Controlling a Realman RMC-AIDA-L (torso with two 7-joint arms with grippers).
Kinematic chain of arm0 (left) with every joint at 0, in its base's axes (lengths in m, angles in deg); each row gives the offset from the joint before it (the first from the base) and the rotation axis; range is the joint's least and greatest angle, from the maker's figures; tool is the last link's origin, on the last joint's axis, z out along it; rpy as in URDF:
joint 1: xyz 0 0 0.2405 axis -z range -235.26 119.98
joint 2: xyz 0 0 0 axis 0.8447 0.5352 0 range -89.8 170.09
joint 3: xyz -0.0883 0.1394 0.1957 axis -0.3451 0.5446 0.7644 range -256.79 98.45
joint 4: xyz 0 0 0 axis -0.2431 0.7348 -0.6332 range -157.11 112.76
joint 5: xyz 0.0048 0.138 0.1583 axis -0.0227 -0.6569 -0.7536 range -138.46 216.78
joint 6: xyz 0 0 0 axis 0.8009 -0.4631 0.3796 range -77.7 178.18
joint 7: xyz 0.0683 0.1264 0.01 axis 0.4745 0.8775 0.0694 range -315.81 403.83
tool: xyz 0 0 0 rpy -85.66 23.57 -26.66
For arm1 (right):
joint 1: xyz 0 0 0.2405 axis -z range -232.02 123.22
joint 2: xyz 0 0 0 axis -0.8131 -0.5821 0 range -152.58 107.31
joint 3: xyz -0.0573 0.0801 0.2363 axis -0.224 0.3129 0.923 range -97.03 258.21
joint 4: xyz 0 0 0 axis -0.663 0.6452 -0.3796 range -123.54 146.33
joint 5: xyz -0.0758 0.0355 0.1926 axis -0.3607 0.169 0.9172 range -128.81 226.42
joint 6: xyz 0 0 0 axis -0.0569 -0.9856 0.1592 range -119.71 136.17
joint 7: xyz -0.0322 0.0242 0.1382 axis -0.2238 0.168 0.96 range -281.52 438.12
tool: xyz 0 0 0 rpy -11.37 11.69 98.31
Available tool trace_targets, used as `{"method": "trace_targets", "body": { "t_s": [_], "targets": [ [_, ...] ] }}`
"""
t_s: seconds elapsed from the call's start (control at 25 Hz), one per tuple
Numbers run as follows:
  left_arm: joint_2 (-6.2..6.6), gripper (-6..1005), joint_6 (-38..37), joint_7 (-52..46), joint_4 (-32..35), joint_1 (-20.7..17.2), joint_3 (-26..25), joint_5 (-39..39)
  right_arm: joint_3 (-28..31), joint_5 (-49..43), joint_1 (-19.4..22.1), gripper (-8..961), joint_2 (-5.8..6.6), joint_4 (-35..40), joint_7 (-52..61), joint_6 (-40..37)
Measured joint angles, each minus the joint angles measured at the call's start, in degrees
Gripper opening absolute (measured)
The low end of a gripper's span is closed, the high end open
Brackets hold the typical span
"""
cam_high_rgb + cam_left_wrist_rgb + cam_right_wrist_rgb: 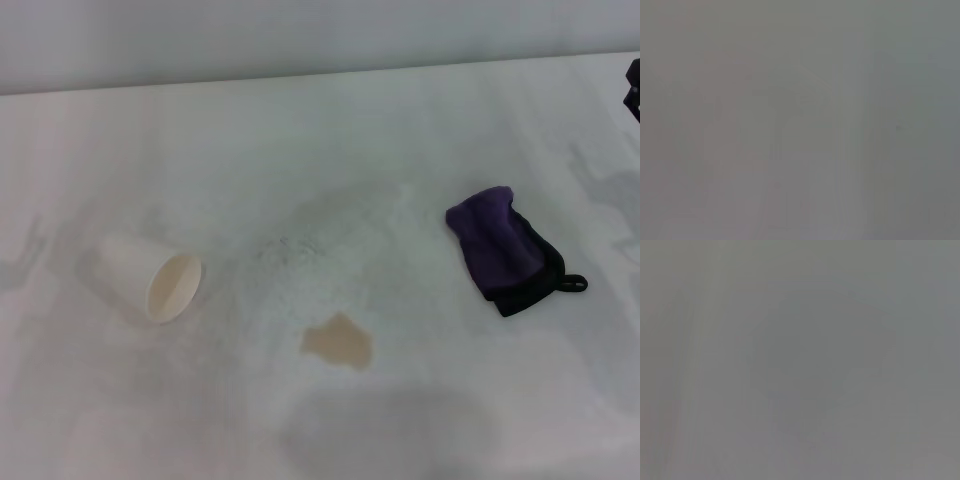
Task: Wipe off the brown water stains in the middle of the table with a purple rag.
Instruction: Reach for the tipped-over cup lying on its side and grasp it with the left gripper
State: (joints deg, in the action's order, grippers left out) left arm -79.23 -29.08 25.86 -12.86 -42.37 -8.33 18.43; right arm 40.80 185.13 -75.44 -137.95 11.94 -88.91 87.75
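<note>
On the left of the table point(330, 150), toward the near edge, a white paper cup point(152, 279) lies on its side with its mouth turned to the near right. Right of it, near the middle and a little closer to the near edge, sits the stain point(339, 342), a small tan blotch with an irregular outline. Further right and somewhat farther back lies the rag point(503, 250), a dark purple bundle with black edging and a small black loop at its right end; it is well apart from the stain and touches nothing else. At the far right edge a dark bit of the right gripper point(632, 88) shows, well behind the rag; whether its jaws are wide or narrow I cannot tell. The left gripper is out of sight. Both wrist views show only flat grey.
</note>
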Motion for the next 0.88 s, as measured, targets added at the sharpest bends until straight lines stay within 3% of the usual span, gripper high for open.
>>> {"method": "trace_targets", "body": {
  "t_s": [0.88],
  "targets": [
    [-0.09, 864, 1.6, 0.2, -1.5, 2.1, 0.1, 4.9, -0.3, -0.1, -0.3, 824, -0.09, -1.4, 0.5, -1.3]
  ]
}}
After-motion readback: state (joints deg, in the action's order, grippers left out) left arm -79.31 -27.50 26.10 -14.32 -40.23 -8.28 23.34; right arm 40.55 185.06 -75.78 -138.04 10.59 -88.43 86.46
